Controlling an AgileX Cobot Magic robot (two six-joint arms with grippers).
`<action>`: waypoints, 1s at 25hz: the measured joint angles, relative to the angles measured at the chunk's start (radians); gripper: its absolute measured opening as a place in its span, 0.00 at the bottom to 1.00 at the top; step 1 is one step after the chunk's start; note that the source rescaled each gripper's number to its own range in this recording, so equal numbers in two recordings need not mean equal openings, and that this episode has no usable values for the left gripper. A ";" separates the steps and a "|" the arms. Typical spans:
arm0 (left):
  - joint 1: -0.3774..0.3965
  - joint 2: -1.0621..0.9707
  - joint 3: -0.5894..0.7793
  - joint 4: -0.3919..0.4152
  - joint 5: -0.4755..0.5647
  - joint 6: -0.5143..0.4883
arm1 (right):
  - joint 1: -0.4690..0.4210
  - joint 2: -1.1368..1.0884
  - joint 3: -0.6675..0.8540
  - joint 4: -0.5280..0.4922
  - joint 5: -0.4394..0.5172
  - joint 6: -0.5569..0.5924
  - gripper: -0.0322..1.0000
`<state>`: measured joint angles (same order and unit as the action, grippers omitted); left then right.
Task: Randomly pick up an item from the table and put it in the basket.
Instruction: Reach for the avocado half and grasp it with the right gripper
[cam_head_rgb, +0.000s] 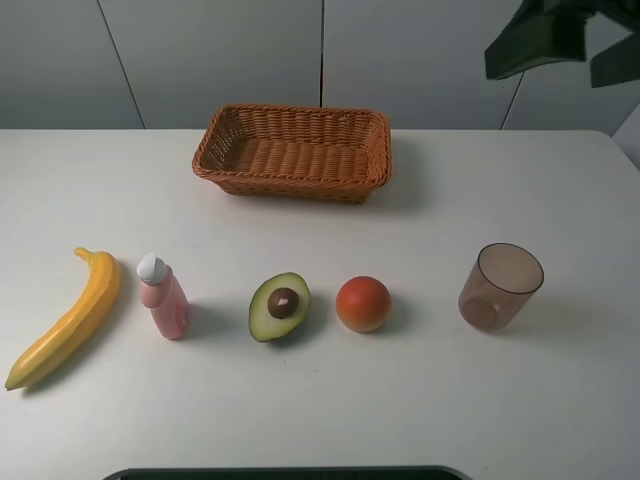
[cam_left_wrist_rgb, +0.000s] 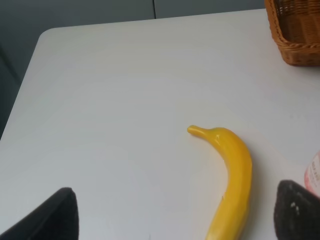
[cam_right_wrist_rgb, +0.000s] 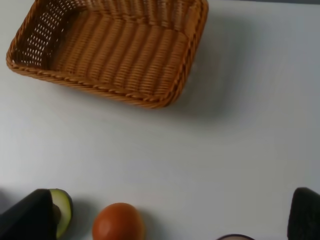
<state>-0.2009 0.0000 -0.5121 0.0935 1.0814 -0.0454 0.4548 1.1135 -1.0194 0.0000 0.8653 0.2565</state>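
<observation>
The halved avocado (cam_head_rgb: 279, 305) lies flesh up with its brown pit showing, at the front middle of the white table (cam_head_rgb: 420, 400). The empty wicker basket (cam_head_rgb: 290, 185) stands behind it at the back centre. My right arm (cam_head_rgb: 555, 40) hangs high at the back right, far from the avocado. In the right wrist view the right gripper (cam_right_wrist_rgb: 167, 210) is open and empty above the table, with the basket (cam_right_wrist_rgb: 100, 90) beyond it and the avocado (cam_right_wrist_rgb: 62, 210) half hidden behind one finger. In the left wrist view the left gripper (cam_left_wrist_rgb: 175, 200) is open and empty. It hovers over the table's left part.
A yellow banana (cam_head_rgb: 65, 320) lies at the front left, also in the left wrist view (cam_left_wrist_rgb: 232, 175). A pink bottle (cam_head_rgb: 163, 296) stands left of the avocado. A red-orange round fruit (cam_head_rgb: 363, 303) and a brown translucent cup (cam_head_rgb: 500, 285) stand to its right.
</observation>
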 joint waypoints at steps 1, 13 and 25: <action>0.000 0.000 0.000 0.000 0.000 0.000 | 0.046 0.034 0.000 -0.037 -0.016 0.063 1.00; 0.000 0.000 0.000 0.000 0.000 0.000 | 0.301 0.423 -0.006 -0.037 -0.137 0.374 1.00; 0.000 0.000 0.000 0.000 0.000 0.000 | 0.405 0.625 -0.006 0.191 -0.265 0.387 1.00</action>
<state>-0.2009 0.0000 -0.5121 0.0935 1.0814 -0.0454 0.8600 1.7383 -1.0252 0.1909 0.6006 0.6431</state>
